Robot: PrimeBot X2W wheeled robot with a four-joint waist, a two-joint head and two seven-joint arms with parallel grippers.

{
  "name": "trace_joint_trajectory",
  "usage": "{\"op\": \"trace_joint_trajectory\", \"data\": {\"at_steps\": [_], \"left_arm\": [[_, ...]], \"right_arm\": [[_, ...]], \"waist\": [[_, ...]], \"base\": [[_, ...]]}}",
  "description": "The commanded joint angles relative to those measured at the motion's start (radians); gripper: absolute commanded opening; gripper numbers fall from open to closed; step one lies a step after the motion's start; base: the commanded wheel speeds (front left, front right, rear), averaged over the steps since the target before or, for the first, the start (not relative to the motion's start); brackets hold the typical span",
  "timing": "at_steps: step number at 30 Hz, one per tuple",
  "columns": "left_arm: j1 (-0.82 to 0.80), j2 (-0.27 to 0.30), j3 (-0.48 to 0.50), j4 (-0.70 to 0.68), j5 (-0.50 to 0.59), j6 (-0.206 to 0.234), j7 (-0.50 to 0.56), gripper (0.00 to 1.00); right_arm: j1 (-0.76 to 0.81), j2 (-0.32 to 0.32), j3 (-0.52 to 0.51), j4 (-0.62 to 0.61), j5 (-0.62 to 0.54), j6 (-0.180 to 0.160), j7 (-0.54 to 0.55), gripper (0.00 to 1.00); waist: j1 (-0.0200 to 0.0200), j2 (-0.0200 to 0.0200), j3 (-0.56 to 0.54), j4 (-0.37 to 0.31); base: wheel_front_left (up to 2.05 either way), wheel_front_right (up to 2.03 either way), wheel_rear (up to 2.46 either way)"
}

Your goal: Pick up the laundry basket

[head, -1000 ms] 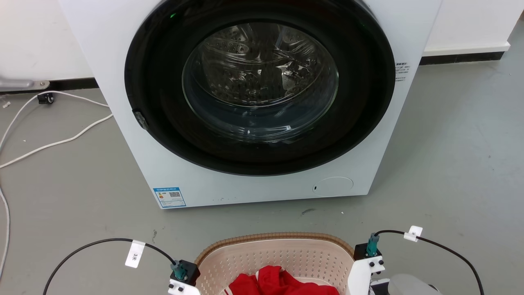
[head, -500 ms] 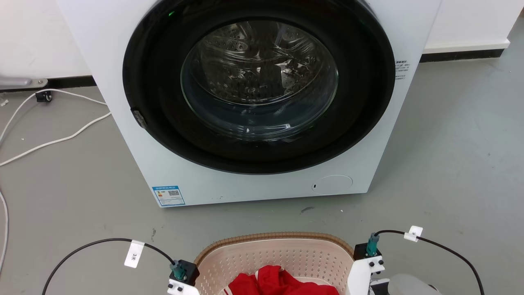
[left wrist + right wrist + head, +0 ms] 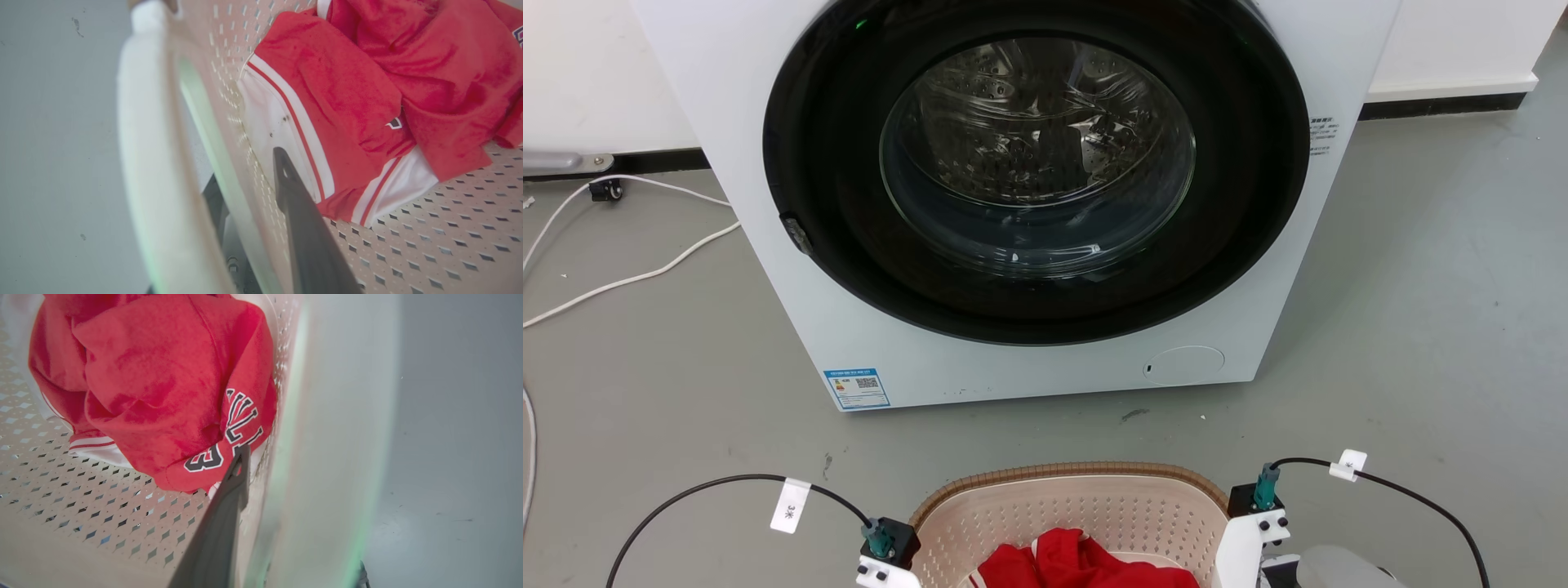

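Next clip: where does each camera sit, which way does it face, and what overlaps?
Head view: on the robot's head, facing forward and down at the washer and the basket; the left wrist, right wrist and a pale forearm show along the bottom.
Left wrist view: beside the left handle, looking into the basket at red clothes; the left finger lies inside the wall.
Right wrist view: beside the right handle, looking in likewise; the right finger lies inside.
Shared: both wrist views see those clothes from opposite sides.

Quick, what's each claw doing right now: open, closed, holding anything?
Left claw: closed on the laundry basket, at its side handle.
Right claw: closed on the basket too, at its right side handle.
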Motion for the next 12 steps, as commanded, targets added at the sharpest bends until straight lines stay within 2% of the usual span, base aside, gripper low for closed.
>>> {"op": "trace_joint_trajectory", "data": {"at_steps": [1, 12], "left_arm": [[-0.013, 0.03, -0.007, 0.013, 0.017, 0.001, 0.003, 0.0], [-0.017, 0.025, -0.007, 0.013, 0.014, 0.001, 0.0, 0.0]], "right_arm": [[-0.011, -0.025, 0.011, 0.007, -0.008, 0.003, 0.001, 0.0], [-0.015, -0.029, 0.014, 0.007, -0.007, 0.003, 0.003, 0.0]], "waist": [[0.0, -0.0001, 0.0, 0.0], [0.0, -0.0001, -0.001, 0.003]], "base": [[0.0, 0.0, 0.0], [0.0, 0.0, 0.0]]}}
